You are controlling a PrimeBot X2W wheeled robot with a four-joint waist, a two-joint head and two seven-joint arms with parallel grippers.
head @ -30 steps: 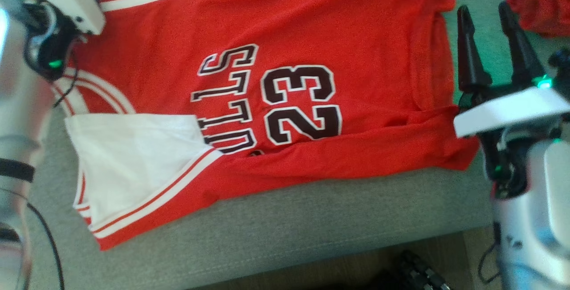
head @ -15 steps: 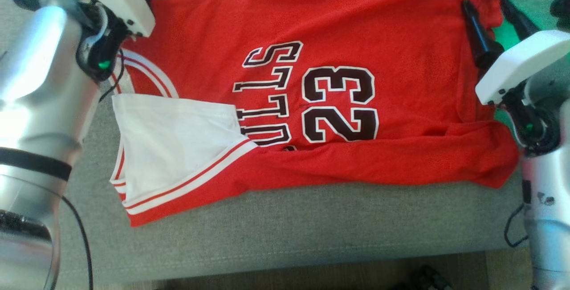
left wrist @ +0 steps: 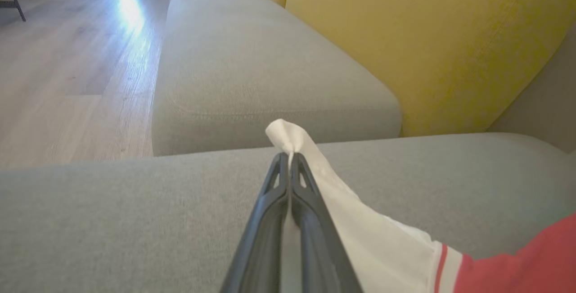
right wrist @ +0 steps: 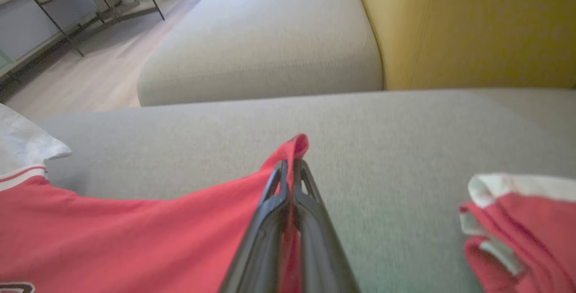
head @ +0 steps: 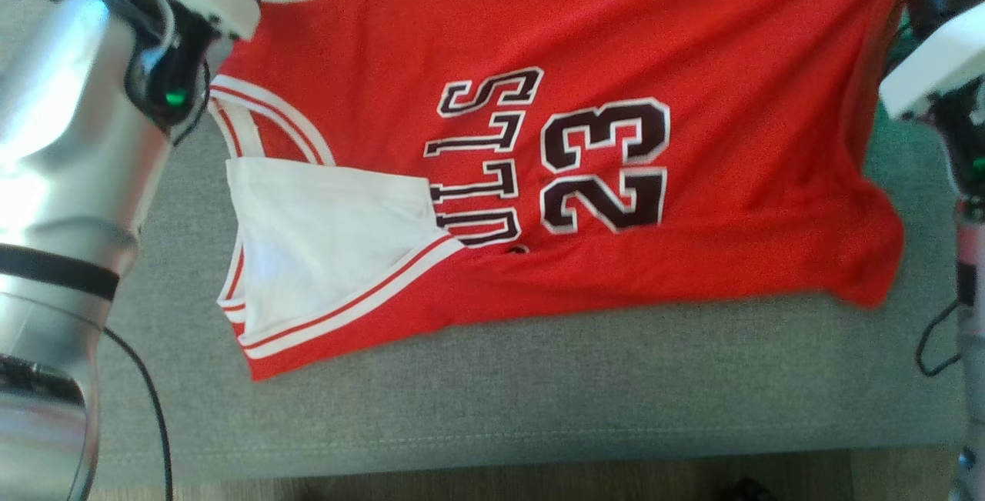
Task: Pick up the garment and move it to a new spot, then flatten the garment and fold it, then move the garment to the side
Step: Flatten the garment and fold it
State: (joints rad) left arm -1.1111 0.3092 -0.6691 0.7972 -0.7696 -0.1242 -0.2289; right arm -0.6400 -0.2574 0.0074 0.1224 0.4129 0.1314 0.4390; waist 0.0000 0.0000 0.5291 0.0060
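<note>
Garment (head: 692,62) spread across grey sofa seat (head: 539,393), number side up, pinched at a white corner by left gripper (left wrist: 288,155) and at a red corner by right gripper (right wrist: 289,163), both clamped tight.

Far edge of jersey (head: 585,24) partly off-frame

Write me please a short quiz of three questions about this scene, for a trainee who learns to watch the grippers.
1. True or false: the left gripper is shut on a white corner of the jersey.
2. The right gripper pinches: A a red edge of the jersey, B the yellow backrest, C nothing?
3. Fill in: the jersey lies on a ___ sofa seat.
Key: 1 true; 2 A; 3 grey.
</note>
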